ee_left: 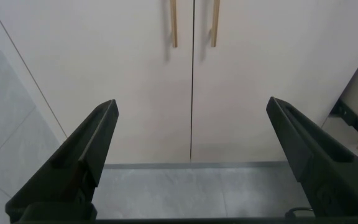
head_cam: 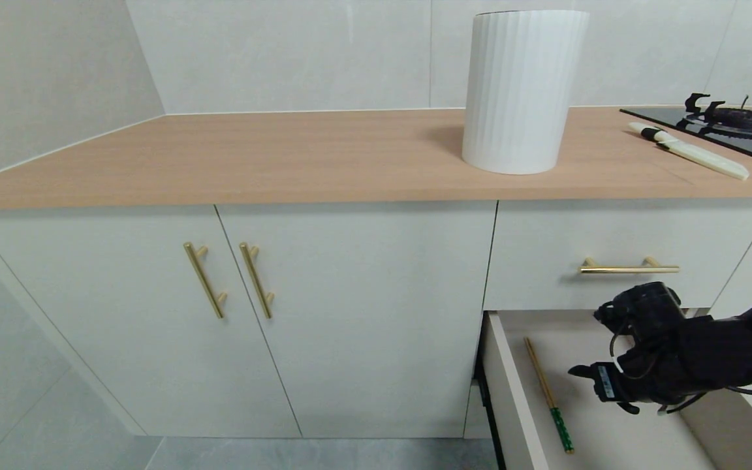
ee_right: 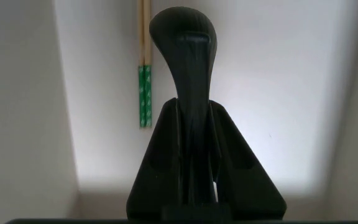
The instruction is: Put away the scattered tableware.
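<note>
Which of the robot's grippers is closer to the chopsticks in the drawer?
Right. The right gripper hangs over the open drawer, beside the chopsticks; the left gripper faces the cabinet doors, away from the drawer.

Matt wood-grain countertop (head_cam: 252, 156), glossy brass-coloured handle (head_cam: 629, 268), wooden green-tipped chopsticks (head_cam: 548, 395).

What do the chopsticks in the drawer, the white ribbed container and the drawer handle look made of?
Chopsticks: likely bamboo or wood, with pale tan shafts and green patterned ends.
Ribbed container: matte white, ceramic or plastic; cannot tell which.
Drawer handle: metal, gold-toned with a bright sheen, perhaps brass-plated.
</note>
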### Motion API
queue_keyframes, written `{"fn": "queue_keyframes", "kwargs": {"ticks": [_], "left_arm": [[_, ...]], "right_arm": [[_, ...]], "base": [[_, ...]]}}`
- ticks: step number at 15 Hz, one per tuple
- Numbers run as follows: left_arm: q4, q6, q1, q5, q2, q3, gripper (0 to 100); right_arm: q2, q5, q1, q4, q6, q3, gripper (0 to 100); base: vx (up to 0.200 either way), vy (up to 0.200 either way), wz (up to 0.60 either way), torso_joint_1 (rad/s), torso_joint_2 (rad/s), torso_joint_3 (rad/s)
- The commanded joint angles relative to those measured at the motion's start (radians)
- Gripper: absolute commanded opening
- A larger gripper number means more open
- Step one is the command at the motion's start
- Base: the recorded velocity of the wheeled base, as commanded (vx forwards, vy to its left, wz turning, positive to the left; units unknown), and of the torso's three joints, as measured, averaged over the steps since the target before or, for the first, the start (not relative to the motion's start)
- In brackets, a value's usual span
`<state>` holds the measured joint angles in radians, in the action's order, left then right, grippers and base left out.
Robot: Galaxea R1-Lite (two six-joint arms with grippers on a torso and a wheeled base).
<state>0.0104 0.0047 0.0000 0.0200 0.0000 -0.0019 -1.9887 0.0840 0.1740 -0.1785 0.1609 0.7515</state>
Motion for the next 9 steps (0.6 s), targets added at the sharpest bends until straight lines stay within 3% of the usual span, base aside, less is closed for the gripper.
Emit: {"fn": "queue_keyframes", "kwargs": {"ticks": [1, 9], "left_arm": [[0.000, 0.000, 0.000, 0.000, 0.002, 0.000, 100], [0.000, 0.000, 0.000, 0.000, 0.002, -0.001, 100]], "right_arm": [[-0.062, 0.003, -0.007, -0.018, 0.000, -0.009, 0], [-0.131, 0.002, -0.033, -0.134, -0.012, -0.026, 0]], "base": [[0.000, 0.000, 0.00, 0.000, 0.00, 0.000], [0.000, 0.000, 0.00, 0.000, 0.00, 0.000]]}}
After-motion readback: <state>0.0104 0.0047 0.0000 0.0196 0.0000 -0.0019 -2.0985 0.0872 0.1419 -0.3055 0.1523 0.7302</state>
